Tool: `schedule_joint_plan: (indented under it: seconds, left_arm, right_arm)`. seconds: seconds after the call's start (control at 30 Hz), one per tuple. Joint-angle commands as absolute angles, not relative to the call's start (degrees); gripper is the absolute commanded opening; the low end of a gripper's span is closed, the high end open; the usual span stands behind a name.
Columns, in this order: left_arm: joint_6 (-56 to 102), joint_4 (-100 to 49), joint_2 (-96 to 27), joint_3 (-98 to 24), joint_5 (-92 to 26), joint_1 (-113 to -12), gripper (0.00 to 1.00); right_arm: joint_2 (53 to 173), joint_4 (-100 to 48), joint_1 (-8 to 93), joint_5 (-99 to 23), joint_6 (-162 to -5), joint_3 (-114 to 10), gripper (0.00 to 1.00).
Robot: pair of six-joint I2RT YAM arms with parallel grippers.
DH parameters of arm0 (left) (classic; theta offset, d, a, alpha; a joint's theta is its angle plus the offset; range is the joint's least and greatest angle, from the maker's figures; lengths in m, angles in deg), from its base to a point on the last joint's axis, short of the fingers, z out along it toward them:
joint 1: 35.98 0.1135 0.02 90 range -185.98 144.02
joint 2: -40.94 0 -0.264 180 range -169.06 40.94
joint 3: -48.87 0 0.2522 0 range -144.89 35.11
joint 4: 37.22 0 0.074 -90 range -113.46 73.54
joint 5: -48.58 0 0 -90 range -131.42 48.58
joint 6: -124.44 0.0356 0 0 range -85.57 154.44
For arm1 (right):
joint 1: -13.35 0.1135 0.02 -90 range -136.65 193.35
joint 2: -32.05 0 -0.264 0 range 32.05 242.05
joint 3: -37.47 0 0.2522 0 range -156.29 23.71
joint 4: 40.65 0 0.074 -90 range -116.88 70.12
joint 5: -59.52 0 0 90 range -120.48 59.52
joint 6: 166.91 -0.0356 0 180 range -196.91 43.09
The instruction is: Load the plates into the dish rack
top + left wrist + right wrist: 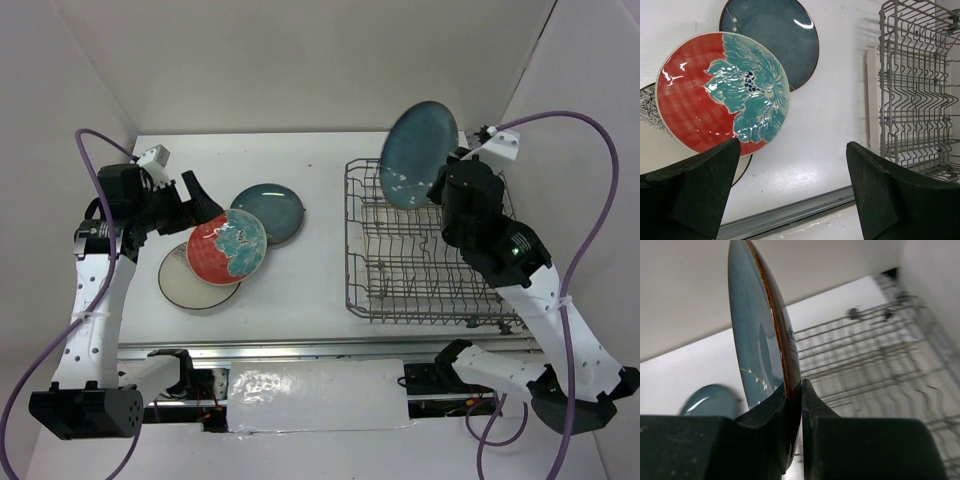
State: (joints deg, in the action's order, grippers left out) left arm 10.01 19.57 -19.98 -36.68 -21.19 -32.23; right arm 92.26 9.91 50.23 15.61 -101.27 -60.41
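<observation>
My right gripper (441, 181) is shut on the rim of a dark teal plate (417, 154) and holds it on edge above the far end of the grey wire dish rack (432, 300); the wrist view shows the plate (755, 335) upright between the fingers, with the rack (875, 340) behind. On the table to the left lie a second teal plate (272, 211), a red plate with a teal flower (227, 247) overlapping it, and a cream plate (190, 285) partly under the red one. My left gripper (203, 202) is open and empty above them; its view shows the red plate (722, 90).
The rack (917, 95) fills the right half of the table. White walls close in at the back and on both sides. A metal rail (300, 350) runs along the table's near edge by the arm bases.
</observation>
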Motion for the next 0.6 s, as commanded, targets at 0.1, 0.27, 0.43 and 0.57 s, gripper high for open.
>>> schedule_joint_plan:
  seconds: [0.1,0.27,0.43,0.57]
  left_arm:
    - [8.86,16.8,-20.93,-38.72,-18.22,-31.85,0.99]
    - [9.39,16.89,-21.28,-38.19,-19.18,-31.85,0.99]
    - [9.39,16.54,-21.2,-37.31,-19.01,-31.85,0.99]
    - [9.39,16.36,-21.46,-37.22,-18.48,-31.85,0.99]
  right_arm:
    - [87.7,3.8,44.04,20.59,-97.75,-53.47,0.0]
    - [87.24,2.82,40.34,21.55,-95.2,-50.04,0.0]
    - [86.9,1.16,37.27,18.58,-92.39,-46.96,0.0]
    - [86.37,0.54,36.03,16.81,-92.12,-45.38,0.0]
